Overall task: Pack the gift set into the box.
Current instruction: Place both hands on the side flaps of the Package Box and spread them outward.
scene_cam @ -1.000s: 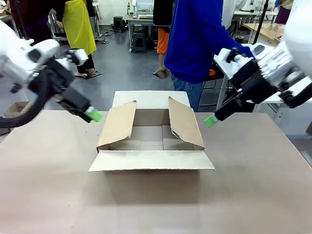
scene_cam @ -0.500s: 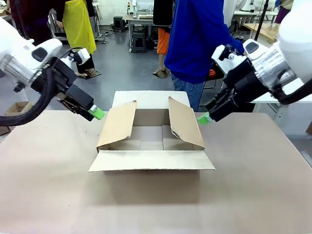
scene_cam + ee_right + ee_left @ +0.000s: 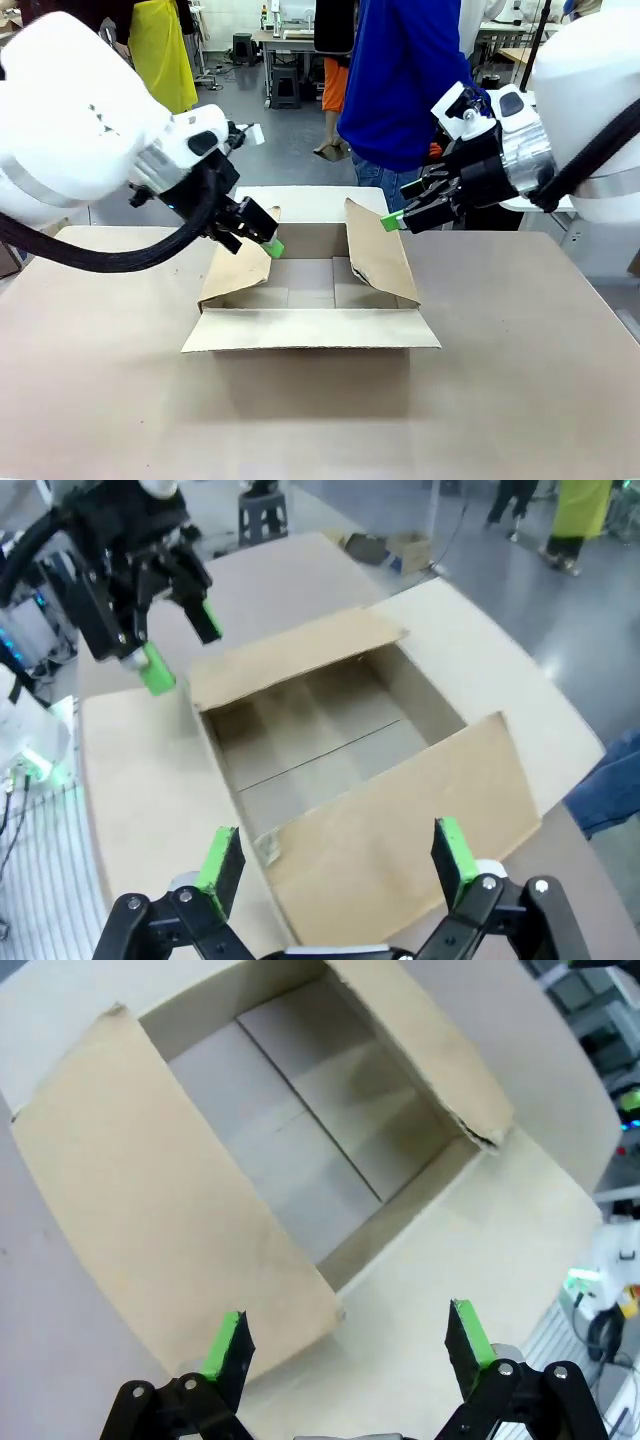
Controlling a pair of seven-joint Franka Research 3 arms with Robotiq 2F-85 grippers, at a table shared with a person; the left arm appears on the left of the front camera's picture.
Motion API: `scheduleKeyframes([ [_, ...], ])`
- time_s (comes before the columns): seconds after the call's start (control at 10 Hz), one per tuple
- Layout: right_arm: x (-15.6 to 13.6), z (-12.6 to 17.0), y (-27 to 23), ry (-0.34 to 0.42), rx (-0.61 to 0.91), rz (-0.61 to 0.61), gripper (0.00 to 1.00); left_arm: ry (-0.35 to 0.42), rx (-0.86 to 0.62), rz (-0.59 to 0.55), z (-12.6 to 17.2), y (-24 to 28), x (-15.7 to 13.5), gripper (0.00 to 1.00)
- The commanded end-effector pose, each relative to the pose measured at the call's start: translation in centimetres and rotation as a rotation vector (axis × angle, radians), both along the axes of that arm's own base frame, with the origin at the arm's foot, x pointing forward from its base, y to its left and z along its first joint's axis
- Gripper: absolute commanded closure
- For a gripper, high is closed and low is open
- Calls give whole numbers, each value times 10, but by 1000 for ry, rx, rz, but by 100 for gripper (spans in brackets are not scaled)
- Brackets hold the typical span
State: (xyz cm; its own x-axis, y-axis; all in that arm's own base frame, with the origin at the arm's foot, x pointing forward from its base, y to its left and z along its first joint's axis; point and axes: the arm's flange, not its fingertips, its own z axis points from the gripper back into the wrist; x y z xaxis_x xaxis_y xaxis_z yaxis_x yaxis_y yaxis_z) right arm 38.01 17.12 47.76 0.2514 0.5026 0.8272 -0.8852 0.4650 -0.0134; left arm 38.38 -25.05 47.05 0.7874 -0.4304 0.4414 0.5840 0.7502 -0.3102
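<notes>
The brown cardboard box (image 3: 310, 328) stands open in the middle of the table, its inside empty, its side flaps standing up and its front and back flaps lying flat. My left gripper (image 3: 264, 240) is open at the top edge of the left flap (image 3: 240, 260). From the left wrist view, that gripper (image 3: 345, 1335) hangs open above the flap and the box (image 3: 300, 1150). My right gripper (image 3: 392, 220) is open just above the right flap (image 3: 378, 252); its wrist view shows it (image 3: 338, 855) over the box (image 3: 330, 750), facing the left gripper (image 3: 180, 645). The gift set is out of view.
A person in a blue top (image 3: 410, 80) stands at the far side of the table, right behind the box. Bare tabletop (image 3: 520, 380) lies on both sides and in front of the box. Workbenches and other people are farther back.
Both arms have swung inward from the sides of the table. The left gripper now reaches the left flap and the right gripper the right flap. The box has not moved.
</notes>
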Motion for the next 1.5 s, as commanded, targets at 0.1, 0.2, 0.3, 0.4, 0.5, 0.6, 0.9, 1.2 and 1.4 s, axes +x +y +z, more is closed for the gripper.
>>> scheduleKeyframes([
  [0.1,0,0,0,0,0,0,0,19,49,46,4,-14,14,0],
  [0.2,0,0,0,0,0,0,0,24,50,51,1,-20,18,0],
  [0.3,0,0,0,0,0,0,0,34,68,68,-7,-27,25,0],
  [0.4,0,0,0,0,0,0,0,37,87,92,-14,-36,31,0],
  [0.5,0,0,0,0,0,0,0,30,117,117,-18,-43,36,0],
  [0.6,0,0,0,0,0,0,0,28,167,166,-20,-49,41,0],
  [0.9,0,0,0,0,0,0,0,-43,344,350,-27,-64,52,0],
  [1.2,0,0,0,0,0,0,0,-86,540,345,-39,-82,55,0],
  [1.4,0,0,0,0,0,0,0,-72,544,341,-43,-82,58,0],
])
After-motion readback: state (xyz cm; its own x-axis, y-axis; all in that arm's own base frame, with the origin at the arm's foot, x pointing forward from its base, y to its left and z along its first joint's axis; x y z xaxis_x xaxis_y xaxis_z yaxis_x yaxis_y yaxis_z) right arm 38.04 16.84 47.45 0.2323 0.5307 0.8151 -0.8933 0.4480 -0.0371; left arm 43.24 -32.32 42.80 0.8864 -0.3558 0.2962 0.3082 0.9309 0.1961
